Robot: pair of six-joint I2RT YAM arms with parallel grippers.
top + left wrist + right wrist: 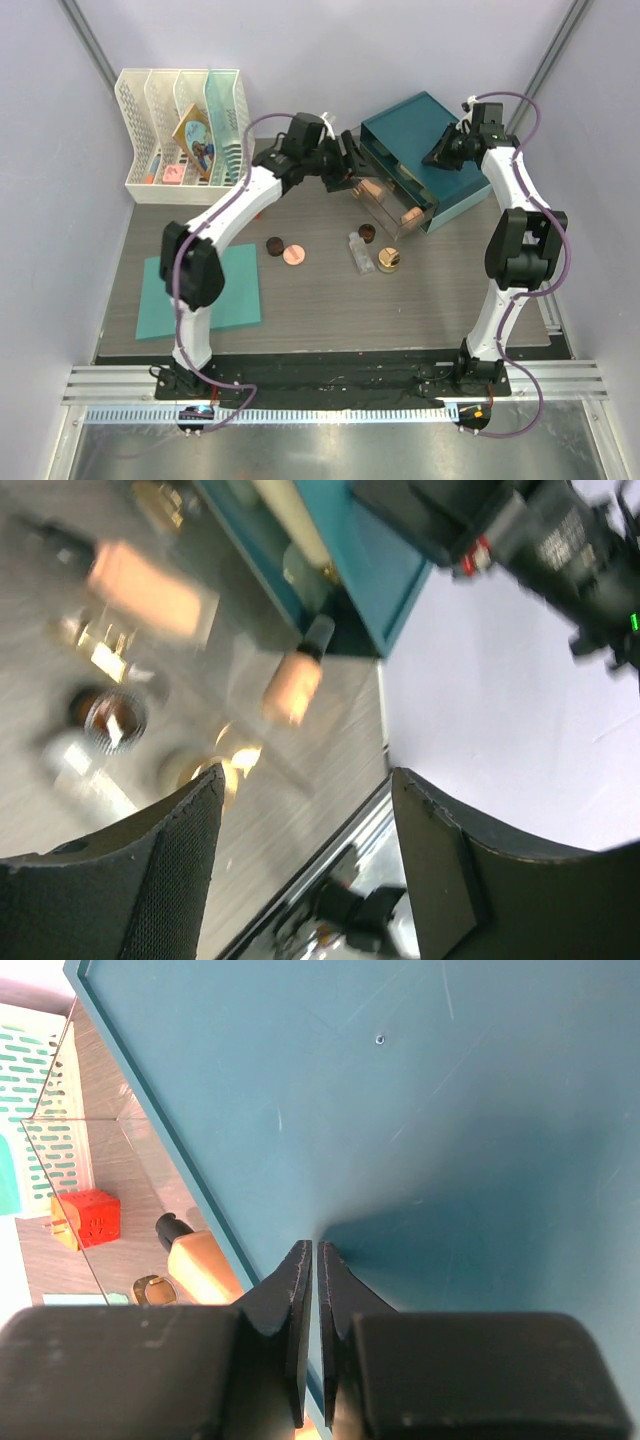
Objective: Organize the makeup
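A teal box [432, 150] stands at the back right with its clear drawer [385, 205] pulled out. Two peach sticks [372, 187] [410, 215] lie in the drawer. My left gripper [352, 165] hovers open over the drawer's back end with nothing between its fingers [180, 860]; a peach stick [297, 680] lies below it. My right gripper [441, 150] is shut, its tips [315, 1252] pressed on the teal box top [420, 1090]. On the table lie a dark brown jar [274, 244], pink compact [293, 254], second dark jar [367, 233], clear bottle [357, 250] and gold-lidded jar [389, 261].
A white rack [185, 130] with a picture card stands at the back left. A flat teal mat [205, 290] lies front left. Through the drawer wall a red-orange block [88, 1217] shows. Purple cables loop off both arms.
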